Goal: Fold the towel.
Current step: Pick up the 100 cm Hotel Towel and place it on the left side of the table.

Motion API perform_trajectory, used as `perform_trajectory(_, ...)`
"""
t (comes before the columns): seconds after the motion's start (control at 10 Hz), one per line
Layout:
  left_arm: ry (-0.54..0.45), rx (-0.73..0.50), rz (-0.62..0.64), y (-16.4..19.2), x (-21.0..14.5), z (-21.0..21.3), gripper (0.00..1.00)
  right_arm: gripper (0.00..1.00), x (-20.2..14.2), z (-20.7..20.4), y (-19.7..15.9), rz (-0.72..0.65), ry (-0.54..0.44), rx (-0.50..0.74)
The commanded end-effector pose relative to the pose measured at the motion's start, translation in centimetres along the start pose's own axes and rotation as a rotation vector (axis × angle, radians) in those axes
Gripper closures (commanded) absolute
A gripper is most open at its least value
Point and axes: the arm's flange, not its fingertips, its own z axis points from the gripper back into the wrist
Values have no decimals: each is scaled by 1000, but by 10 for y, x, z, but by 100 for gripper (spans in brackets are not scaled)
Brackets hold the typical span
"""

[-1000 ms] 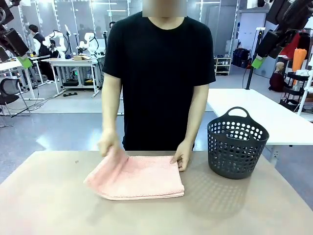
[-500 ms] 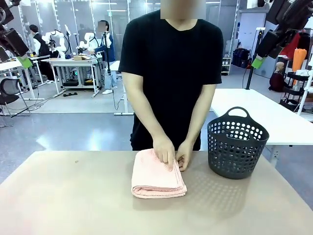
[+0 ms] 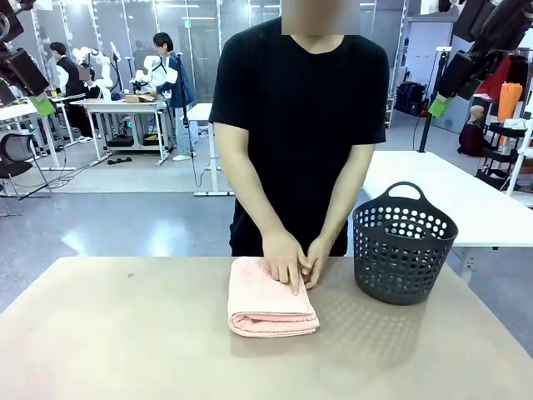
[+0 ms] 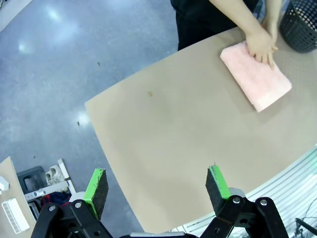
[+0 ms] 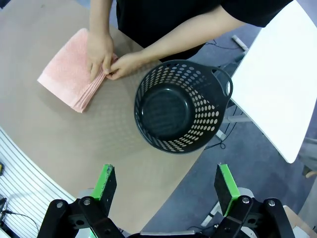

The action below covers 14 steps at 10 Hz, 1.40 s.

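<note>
I find the towel (image 3: 268,304) folded on the desk (image 3: 117,333) beside the basket (image 3: 405,243), the person's hands (image 3: 287,262) pressing its far edge. The left gripper (image 4: 157,191) and right gripper (image 5: 167,191) hang well above, fingers spread, holding nothing. Risk: layers may spring open when those hands lift.

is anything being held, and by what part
No: left gripper and right gripper are open, empty. The person's hands pin the towel at its far right corner.

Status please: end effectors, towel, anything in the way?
Left end effector open, right end effector open, both empty. Towel folded, person's hands on it. Basket beside, empty.
</note>
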Motion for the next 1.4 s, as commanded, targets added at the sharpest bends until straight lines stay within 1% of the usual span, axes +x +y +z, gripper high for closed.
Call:
perform_trajectory(0.0,3,-11,6,1,2,3,0,0,1,1,-1,-5,-2,4)
perform_trajectory(1.3,3,-11,6,1,2,3,0,0,1,1,-1,-5,-2,4)
